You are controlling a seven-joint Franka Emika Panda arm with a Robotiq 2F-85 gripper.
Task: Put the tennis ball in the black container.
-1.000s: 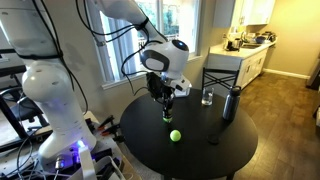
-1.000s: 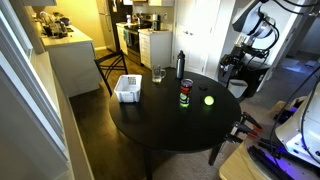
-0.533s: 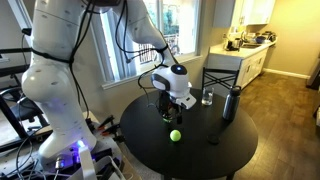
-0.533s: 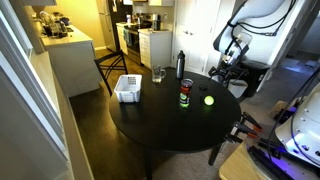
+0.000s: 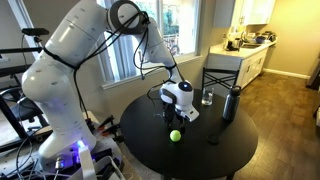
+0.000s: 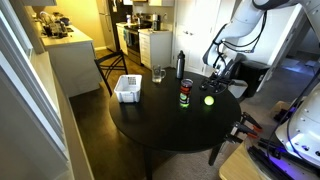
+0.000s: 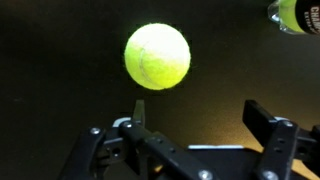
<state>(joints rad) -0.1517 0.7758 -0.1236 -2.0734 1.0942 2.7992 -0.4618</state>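
Gripper (image 7: 197, 112) wide open, holding nothing, just short of the tennis ball (image 7: 157, 56). Open tabletop (image 6: 160, 128) all round the ball. Black container (image 6: 185, 95) stands near, apart.

Round black table (image 6: 165, 130), on it a white mesh basket (image 6: 127, 88), clear glass (image 6: 159, 74), dark bottle (image 6: 180, 65), black container (image 6: 185, 95), tennis ball (image 6: 209, 100) near it

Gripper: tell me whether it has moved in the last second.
Yes. In an exterior view the gripper has dropped from well above the black container to beside it, nearer the tennis ball.
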